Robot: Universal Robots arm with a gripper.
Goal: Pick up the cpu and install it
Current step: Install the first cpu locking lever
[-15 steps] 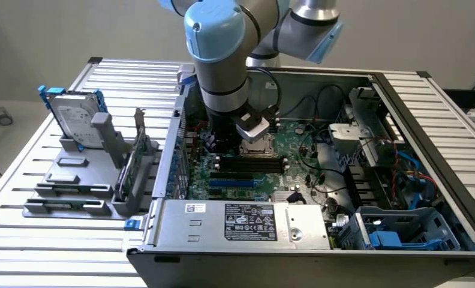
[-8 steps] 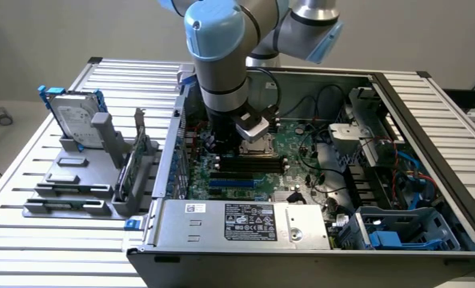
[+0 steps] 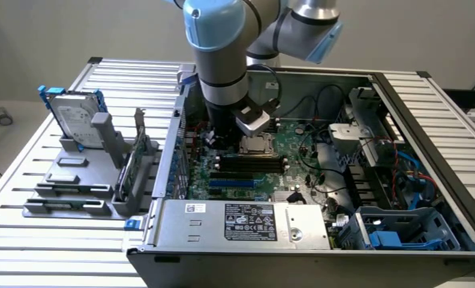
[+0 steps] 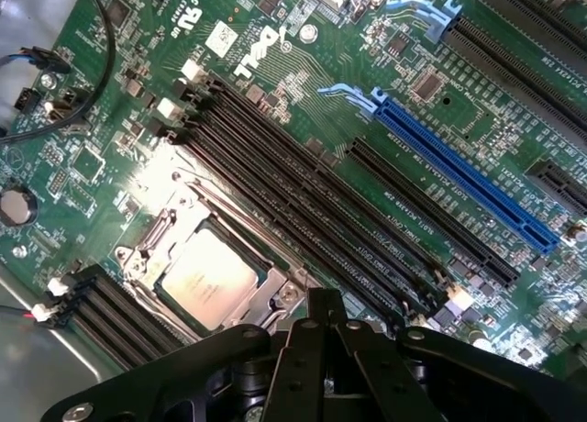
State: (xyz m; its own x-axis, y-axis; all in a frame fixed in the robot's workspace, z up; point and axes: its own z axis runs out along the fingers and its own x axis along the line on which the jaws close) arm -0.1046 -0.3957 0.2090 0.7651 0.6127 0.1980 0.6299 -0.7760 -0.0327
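The cpu (image 4: 206, 277), a small square chip with a shiny silver top, lies flat inside the metal socket frame (image 4: 163, 227) on the green motherboard (image 4: 303, 64). From the exterior view the cpu (image 3: 256, 144) shows in the middle of the open computer case, just under the arm's wrist. My gripper (image 4: 322, 305) hangs close above the board beside the socket. Its black fingers are pressed together and shut, with nothing between them. In the exterior view my gripper (image 3: 215, 137) is a dark shape to the left of the cpu.
Black memory slots (image 4: 312, 202) and a long blue card slot (image 4: 468, 179) run beside the socket. Cables (image 3: 325, 162) and a drive cage (image 3: 397, 231) crowd the case's right side. A hard drive in a blue frame (image 3: 71, 117) stands on a grey rack (image 3: 77, 180) outside the case.
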